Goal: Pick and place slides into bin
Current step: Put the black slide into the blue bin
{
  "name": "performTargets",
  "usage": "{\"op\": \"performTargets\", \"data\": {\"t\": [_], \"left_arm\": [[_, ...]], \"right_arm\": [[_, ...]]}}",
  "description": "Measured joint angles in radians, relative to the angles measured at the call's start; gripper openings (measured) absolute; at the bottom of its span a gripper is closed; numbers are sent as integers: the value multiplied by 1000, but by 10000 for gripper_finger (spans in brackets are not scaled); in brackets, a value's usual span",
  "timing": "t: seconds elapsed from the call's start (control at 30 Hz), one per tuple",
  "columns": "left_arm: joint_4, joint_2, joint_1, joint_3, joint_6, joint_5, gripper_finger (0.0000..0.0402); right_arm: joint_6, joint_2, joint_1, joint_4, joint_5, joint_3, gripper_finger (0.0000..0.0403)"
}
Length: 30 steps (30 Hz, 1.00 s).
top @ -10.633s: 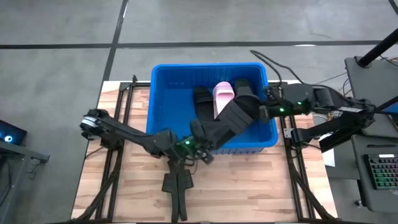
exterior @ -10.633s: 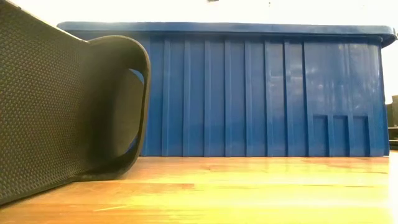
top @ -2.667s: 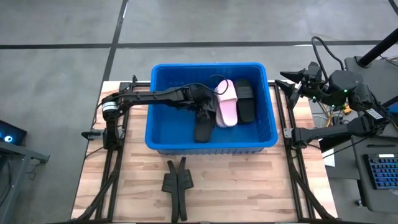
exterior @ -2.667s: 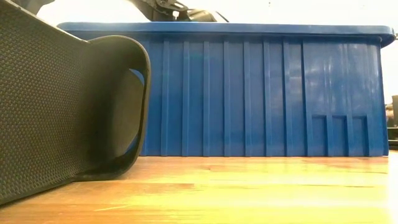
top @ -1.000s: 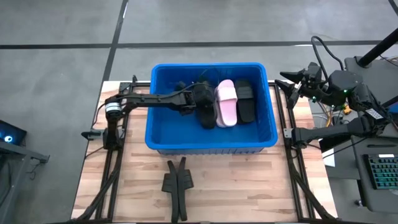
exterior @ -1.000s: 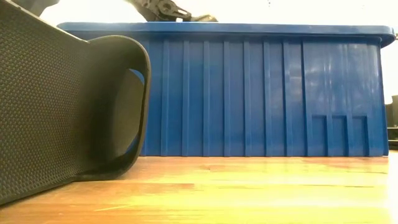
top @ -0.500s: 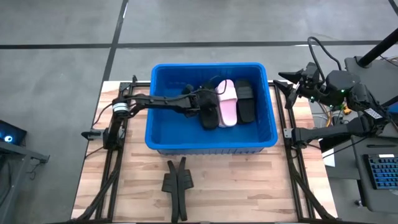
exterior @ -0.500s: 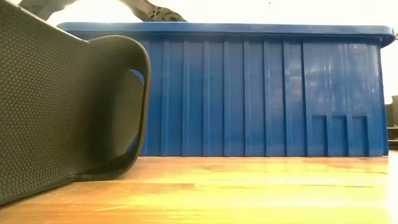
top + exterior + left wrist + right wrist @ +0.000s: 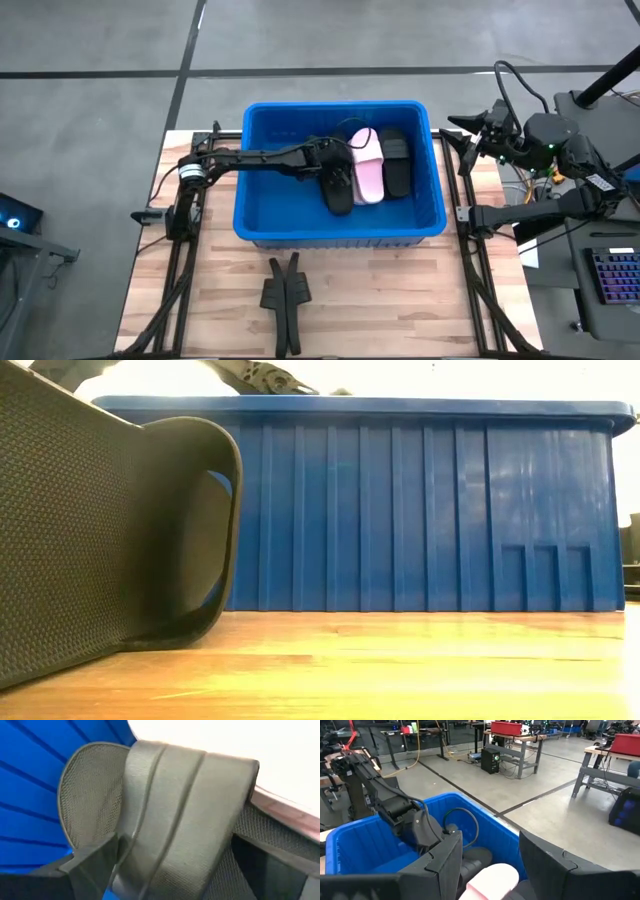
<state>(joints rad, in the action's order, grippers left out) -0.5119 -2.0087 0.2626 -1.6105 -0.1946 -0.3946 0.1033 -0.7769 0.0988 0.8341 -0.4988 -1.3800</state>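
1. The left arm is stretched out level from the desk's left edge, across the bin's (image 9: pixel 262 215) left wall and into its middle
2. The left tool (image 9: pixel 334 174) is held over a black slide (image 9: pixel 338 190) in the bin, and in the left wrist view that slide's broad strap (image 9: pixel 185 820) fills the picture right at the fingers (image 9: pixel 92 865); whether it is gripped cannot be told
3. Four slides are seen inside the bin: that black slide, two overlapping pink slides beside it, and another black slide (image 9: pixel 394 160) nearest the right wall
4. The right arm is parked off the desk's right edge, with the right tool (image 9: pixel 478 137) beside the bin's far right corner, its fingers (image 9: pixel 447 862) spread apart and empty
5. On the bare desk (image 9: pixel 400 300) in front of the bin a pair of black slides standing on their edges is seen
6. In the low view one black slide (image 9: pixel 110 530) of that pair is seen standing close to the camera, in front of the bin's ribbed wall
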Motion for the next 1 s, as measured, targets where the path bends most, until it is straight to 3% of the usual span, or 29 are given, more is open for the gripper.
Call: {"op": "performTargets", "data": {"t": [0.17,0.87,1.0], "left_arm": [[-45,-1,0,-21,72,7,386],[-117,125,-2,-20,71,158,387],[-149,169,-3,-26,-54,278,387]], "right_arm": [[-4,0,0,0,0,0,187],[-2,-1,0,30,0,0,187],[0,-2,0,30,0,0,187]]}}
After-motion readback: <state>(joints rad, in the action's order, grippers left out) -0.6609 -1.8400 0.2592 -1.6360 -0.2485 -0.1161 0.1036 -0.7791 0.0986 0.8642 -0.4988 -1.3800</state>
